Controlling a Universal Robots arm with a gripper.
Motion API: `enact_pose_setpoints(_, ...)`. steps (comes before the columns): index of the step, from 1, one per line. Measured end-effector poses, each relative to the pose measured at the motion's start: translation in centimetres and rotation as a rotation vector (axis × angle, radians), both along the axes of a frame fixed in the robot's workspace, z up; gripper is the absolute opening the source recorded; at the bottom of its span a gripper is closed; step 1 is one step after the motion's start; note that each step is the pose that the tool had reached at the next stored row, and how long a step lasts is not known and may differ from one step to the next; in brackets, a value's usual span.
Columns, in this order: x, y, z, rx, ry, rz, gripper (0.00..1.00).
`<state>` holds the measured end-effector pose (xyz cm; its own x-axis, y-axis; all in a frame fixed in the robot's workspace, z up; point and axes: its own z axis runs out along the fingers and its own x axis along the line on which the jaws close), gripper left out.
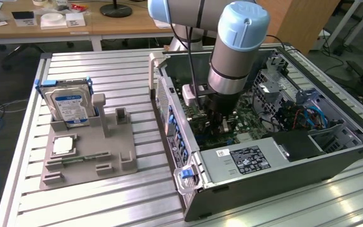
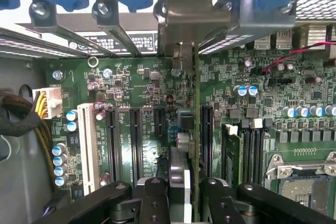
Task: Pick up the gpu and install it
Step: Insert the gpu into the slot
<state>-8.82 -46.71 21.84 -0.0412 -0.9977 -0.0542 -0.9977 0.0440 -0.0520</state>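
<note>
We have the gripper (image 2: pixel 181 195) pinching the gpu (image 2: pixel 185 129) edge-on at frame centre, installing it; next we need exact alignment over the motherboard (image 2: pixel 131 85) slot.

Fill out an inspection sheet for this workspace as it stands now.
Surface: ribbed metal table, carrying a grey parts holder and an open computer case.
Job's things: gpu held edge-on above the motherboard, its silver bracket up at the case's rear slot openings; whether it is seated cannot be told.
Clutter: hard drive upright in the holder; memory stick lying in the holder.
Grippers: gripper shut on the gpu, inside the case.
Cables: blue cables and a red wire inside the case.
Surroundings: wooden desk with small items behind the table.
</note>
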Motion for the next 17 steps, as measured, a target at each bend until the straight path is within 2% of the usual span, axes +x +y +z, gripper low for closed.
enact_pose_setpoints(17,-0.02,0.02,-0.26,0.0002,-0.0001,0.0,0.28)
